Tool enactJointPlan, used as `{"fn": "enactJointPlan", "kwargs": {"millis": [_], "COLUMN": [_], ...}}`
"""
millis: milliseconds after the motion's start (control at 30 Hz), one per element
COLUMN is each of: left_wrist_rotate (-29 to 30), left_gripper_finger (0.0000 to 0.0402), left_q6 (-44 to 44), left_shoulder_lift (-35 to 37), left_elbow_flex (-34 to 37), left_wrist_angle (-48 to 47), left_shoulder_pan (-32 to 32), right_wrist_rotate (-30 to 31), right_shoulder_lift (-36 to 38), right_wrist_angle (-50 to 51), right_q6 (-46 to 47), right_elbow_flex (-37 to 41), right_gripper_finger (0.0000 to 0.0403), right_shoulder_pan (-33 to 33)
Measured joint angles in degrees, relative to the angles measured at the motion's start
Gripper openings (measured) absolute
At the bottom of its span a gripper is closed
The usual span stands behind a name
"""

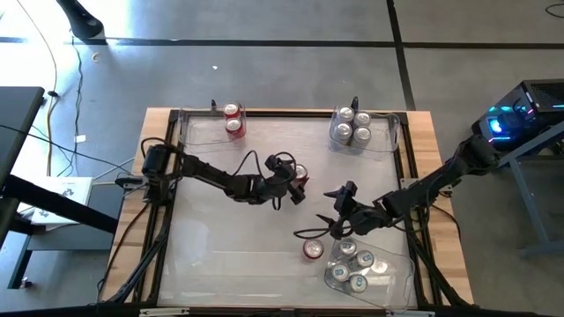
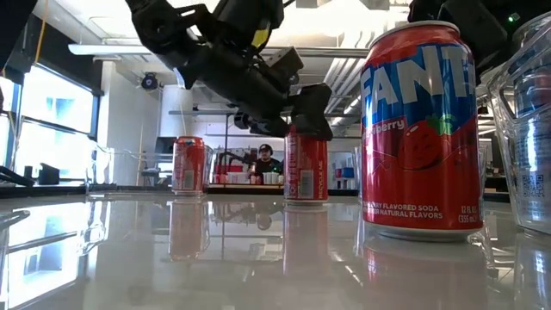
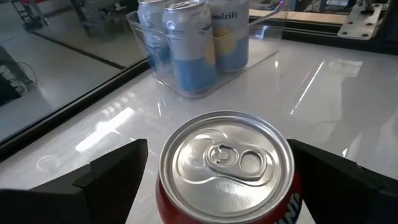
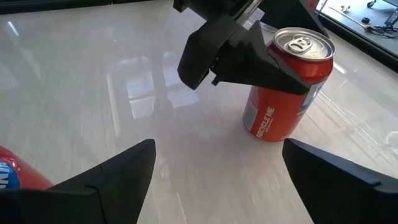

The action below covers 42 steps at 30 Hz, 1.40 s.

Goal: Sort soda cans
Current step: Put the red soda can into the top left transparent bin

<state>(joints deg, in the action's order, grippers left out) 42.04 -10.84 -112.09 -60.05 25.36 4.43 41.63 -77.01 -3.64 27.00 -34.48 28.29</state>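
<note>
A red soda can [image 1: 301, 173] stands upright mid-table; it also shows in the left wrist view [image 3: 227, 163] and the low view [image 2: 306, 164]. My left gripper [image 1: 296, 182] is open, with one finger on each side of the can's upper part. My right gripper [image 1: 339, 214] hovers open over bare table toward the near right [image 4: 217, 155]. It looks across at the left gripper's can [image 4: 286, 87]. A red Fanta can [image 1: 313, 250] stands on the table just on its near side [image 2: 420, 129]. My left gripper comes at the red can level from the table's left, fingers astride its upper wall [image 3: 186, 205]. A strip of table shows between one finger [image 3: 118, 177] and the can. I cannot tell whether the other finger [image 3: 329, 180] touches it. The can stands on the table.
A clear bin [image 1: 379, 141] at the far right holds several silver-blue cans [image 3: 186, 50]. Another clear bin [image 1: 401, 282] at the near right holds several cans. Two red cans [image 1: 233, 121] stand at the far edge. Raised rails frame the white tabletop, and cables trail by both arms.
</note>
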Motion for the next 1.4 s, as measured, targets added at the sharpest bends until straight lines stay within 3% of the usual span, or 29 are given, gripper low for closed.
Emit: {"fn": "enactJointPlan", "kwargs": {"millis": [167,367,500,667,833,1000,1133,1267,1400], "left_wrist_rotate": [-1.97,-4.48,-4.18,2.15,8.79,9.92,9.60,4.56,-4.16], "left_gripper_finger": [0.0360,0.0291,0.0284,0.0284,0.0284,0.0284,0.0284,0.0284,0.0284], "left_q6": [0.03,2.07,3.07,6.67,7.94,7.19,7.44,10.14,9.99], "left_shoulder_lift": [0.00,0.63,3.97,13.80,29.16,46.47,57.60,62.72,62.16], "left_elbow_flex": [0.00,0.02,0.14,0.15,2.42,8.91,15.98,23.13,27.82], "left_wrist_angle": [0.27,-0.50,-6.17,-17.36,-31.43,-40.61,-39.16,-31.36,-23.04], "left_shoulder_pan": [-1.18,-1.18,-0.11,1.92,1.63,-4.82,-14.04,-25.19,-35.85], "right_wrist_rotate": [0.00,0.04,0.06,0.07,0.07,0.09,0.66,1.11,1.22], "right_shoulder_lift": [0.00,0.00,0.00,0.00,0.00,0.00,0.00,0.00,0.00], "right_wrist_angle": [0.01,0.00,0.00,0.01,-0.02,-0.04,-0.26,-0.72,-0.85], "right_q6": [0.00,0.17,0.59,0.61,0.61,0.44,0.02,-0.31,-0.43], "right_elbow_flex": [0.00,0.00,0.00,0.00,0.00,0.00,0.00,0.00,0.00], "right_gripper_finger": [0.0348,0.0348,0.0348,0.0348,0.0348,0.0348,0.0348,0.0348,0.0348], "right_shoulder_pan": [0.00,0.00,0.00,0.00,0.00,-0.02,-0.16,-1.01,-1.72]}}
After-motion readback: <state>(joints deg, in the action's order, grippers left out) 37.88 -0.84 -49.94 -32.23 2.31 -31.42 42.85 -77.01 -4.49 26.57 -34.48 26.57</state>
